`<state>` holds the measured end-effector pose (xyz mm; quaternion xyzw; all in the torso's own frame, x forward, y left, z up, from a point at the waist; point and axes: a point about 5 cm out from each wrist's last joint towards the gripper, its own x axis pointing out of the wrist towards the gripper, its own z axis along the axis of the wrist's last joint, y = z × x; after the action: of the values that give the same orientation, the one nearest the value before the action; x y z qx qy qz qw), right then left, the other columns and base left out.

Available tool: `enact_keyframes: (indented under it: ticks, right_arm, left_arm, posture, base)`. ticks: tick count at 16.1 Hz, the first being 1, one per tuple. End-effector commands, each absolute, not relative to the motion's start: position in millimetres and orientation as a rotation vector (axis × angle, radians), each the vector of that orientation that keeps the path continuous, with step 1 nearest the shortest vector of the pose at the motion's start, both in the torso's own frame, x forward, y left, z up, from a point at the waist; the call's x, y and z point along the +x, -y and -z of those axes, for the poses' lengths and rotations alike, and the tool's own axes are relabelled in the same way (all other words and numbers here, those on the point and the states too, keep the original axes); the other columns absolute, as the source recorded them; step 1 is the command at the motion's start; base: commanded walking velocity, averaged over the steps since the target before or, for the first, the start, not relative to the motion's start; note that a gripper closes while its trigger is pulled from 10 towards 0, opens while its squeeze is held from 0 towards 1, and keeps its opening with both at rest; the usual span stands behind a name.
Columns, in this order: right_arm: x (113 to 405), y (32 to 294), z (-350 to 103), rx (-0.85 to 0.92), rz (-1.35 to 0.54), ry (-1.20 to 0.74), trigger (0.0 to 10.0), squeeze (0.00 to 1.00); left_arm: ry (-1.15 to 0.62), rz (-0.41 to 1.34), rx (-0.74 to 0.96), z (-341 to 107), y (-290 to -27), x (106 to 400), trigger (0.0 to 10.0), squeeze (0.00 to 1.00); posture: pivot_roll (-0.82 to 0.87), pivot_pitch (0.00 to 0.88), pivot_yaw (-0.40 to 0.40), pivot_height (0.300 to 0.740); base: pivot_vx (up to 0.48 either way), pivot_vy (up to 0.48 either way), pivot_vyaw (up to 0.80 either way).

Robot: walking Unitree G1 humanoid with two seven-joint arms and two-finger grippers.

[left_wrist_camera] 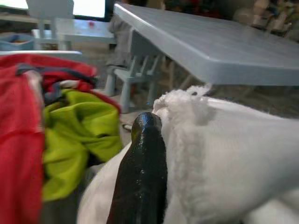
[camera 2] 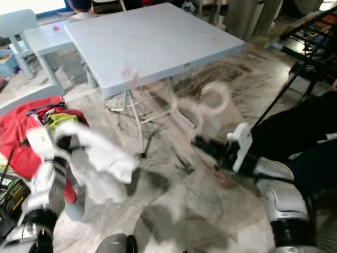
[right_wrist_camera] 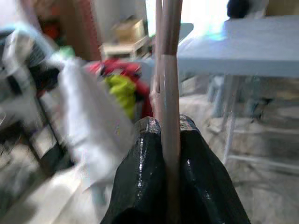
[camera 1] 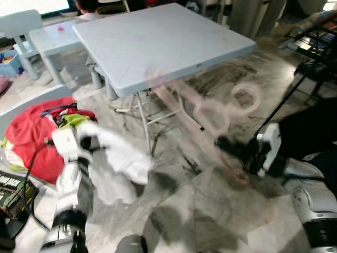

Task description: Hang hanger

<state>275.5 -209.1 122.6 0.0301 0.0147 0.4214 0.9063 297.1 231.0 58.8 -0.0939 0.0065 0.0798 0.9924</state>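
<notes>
Between the two black fingers of the right gripper (right_wrist_camera: pixel 170 140), a pale pink plastic hanger (camera 1: pixel 221 113) is clamped by its bar, its long axis running up and away toward the near corner of the grey folding table (camera 1: pixel 158 42). Opposite, the left gripper (left_wrist_camera: pixel 142 154) is clenched on a white fleecy garment (camera 1: pixel 118 155). Open marble floor (camera 1: pixel 210 211) lies between them; a black rack (camera 1: pixel 316 47) stands beyond the right arm.

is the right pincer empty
No, in the right wrist view the right pincer has its two black fingers shut on the thin pink hanger.
</notes>
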Motion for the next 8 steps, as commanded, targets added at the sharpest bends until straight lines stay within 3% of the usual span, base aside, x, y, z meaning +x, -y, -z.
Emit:
enact_keyframes:
  ticks: [1, 2, 3, 4, 5, 6, 7, 8]
  right_arm:
    - [281.3, 208.4, -127.9, 0.062, -0.815, 0.004, 0.0, 0.00]
    - [288.3, 202.2, -126.4, 0.037, -0.759, 0.006, 4.5, 0.00]
    - [295.8, 197.3, -126.0, 0.028, -0.695, 0.008, 4.6, 0.00]
    - [300.5, 196.0, -124.0, 0.026, -0.648, -0.008, 7.6, 0.00]
    - [308.5, 194.4, -109.2, -0.014, -0.519, -0.075, 10.0, 0.00]
    - [307.5, 191.8, -102.4, -0.059, -0.496, -0.097, 10.0, 0.00]
    - [303.0, 187.6, -87.3, -0.138, -0.467, -0.170, 10.0, 0.00]
    - [298.7, 189.6, -79.0, -0.165, -0.404, -0.188, 10.0, 0.00]
  left_arm:
    - [0.083, -0.147, -0.160, -81.4, -230.0, 304.9, 0.0, 0.00]
    - [0.065, -0.151, -0.156, -78.8, -224.4, 301.4, 0.0, 0.00]
    - [0.053, -0.132, -0.154, -78.1, -215.3, 298.7, 0.0, 0.00]
    - [0.048, -0.114, -0.148, -77.7, -209.8, 297.7, 0.0, 0.00]
    - [0.017, -0.059, -0.142, -72.4, -193.5, 295.7, 2.9, 0.00]
    - [0.001, -0.047, -0.136, -69.6, -188.9, 294.6, 4.7, 0.00]
    - [-0.023, -0.014, -0.129, -65.9, -180.5, 292.0, 10.0, 0.00]
    - [-0.031, 0.003, -0.108, -64.5, -175.4, 289.3, 10.0, 0.00]
  posture:
    - [-0.05, 0.000, 0.039, 0.740]
    - [-0.04, 0.000, 0.036, 0.740]
    - [-0.04, 0.000, 0.037, 0.740]
    - [-0.04, 0.000, 0.040, 0.740]
    - [-0.05, 0.000, 0.050, 0.740]
    - [-0.05, 0.000, 0.053, 0.740]
    - [-0.05, 0.000, 0.053, 0.740]
    - [-0.05, 0.000, 0.047, 0.740]
  base:
    - [0.000, 0.000, 0.00]
    - [0.000, 0.000, 0.00]
    - [0.000, 0.000, 0.00]
    - [0.000, 0.000, 0.00]
    - [0.000, 0.000, 0.00]
    - [0.000, 0.000, 0.00]
    - [0.000, 0.000, 0.00]
    - [0.000, 0.000, 0.00]
